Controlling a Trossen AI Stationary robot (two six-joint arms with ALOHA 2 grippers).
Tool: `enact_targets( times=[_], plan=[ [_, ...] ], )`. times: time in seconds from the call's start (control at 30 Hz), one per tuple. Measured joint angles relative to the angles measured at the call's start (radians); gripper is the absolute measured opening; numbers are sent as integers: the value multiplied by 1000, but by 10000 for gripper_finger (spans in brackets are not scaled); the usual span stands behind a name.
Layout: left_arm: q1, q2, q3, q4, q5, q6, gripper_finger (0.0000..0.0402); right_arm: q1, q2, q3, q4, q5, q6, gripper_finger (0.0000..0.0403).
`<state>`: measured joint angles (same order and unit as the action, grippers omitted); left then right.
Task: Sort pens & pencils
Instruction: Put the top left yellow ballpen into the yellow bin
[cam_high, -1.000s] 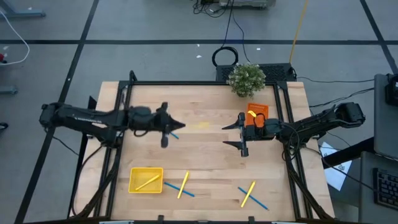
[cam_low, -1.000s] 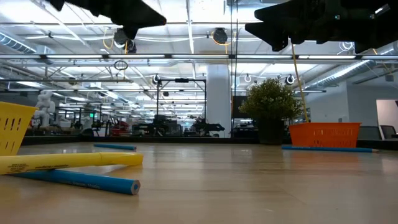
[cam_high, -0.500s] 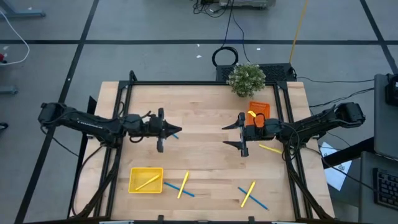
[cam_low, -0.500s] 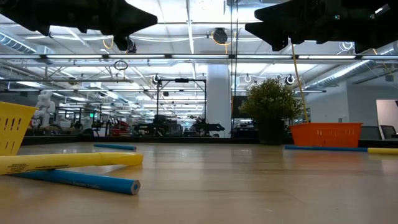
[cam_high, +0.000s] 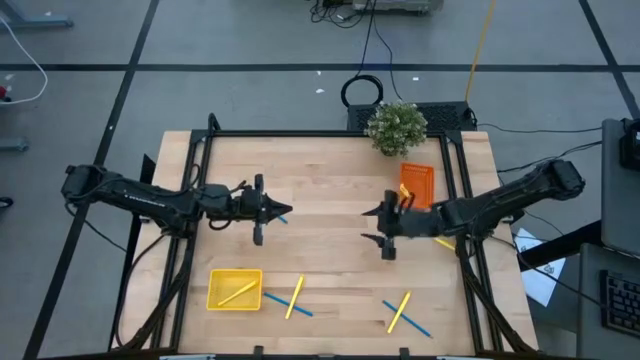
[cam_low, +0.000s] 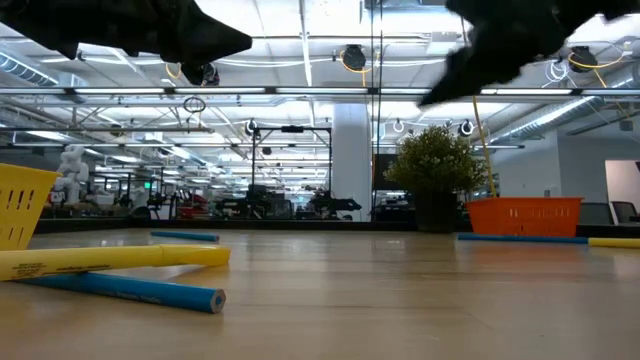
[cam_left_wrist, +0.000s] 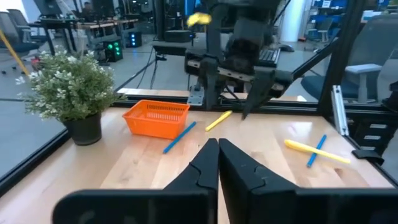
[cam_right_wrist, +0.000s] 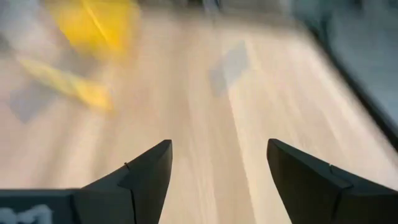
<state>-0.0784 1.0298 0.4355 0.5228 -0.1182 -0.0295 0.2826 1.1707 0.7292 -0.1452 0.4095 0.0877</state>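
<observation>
My left gripper (cam_high: 268, 210) hovers shut over the table's middle left; its fingertips (cam_left_wrist: 217, 155) are pressed together. A blue pencil (cam_high: 281, 214) lies just past its tip. My right gripper (cam_high: 384, 226) is open in the air at the middle right, its fingers spread wide (cam_right_wrist: 214, 180) over bare wood. A yellow pencil (cam_high: 438, 240) lies by the right arm, and a blue one (cam_left_wrist: 179, 137) rests in front of the orange tray (cam_high: 417, 180). One yellow pencil lies inside the yellow tray (cam_high: 235, 289). Two crossed yellow-and-blue pairs (cam_high: 295, 298) (cam_high: 405, 312) lie near the front edge.
A potted plant (cam_high: 397, 127) stands at the far edge behind the orange tray. Black frame rails run along the table's left and right sides. Bare wood lies between the two grippers and in the middle front.
My left gripper has hardly moved. My right gripper has sunk lower and turned; it is still in motion. A yellow pencil not seen on the table a second ago now lies by the right arm.
</observation>
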Motion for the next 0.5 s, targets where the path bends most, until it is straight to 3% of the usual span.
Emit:
enact_targets(
  times=[0.1,0.23,0.4,0.5],
  plan=[
    [0,0,0,-3,-27,11,26,37,44,136,-426,28,262,251],
    [0,0,0,-5,-41,24,27,63,83,209,-836,-114,626,251],
    [0,0,0,-4,-41,24,28,73,128,182,-1132,-329,920,251],
    [0,0,0,-4,-41,24,28,62,145,135,-1173,-397,999,251]
  ],
)
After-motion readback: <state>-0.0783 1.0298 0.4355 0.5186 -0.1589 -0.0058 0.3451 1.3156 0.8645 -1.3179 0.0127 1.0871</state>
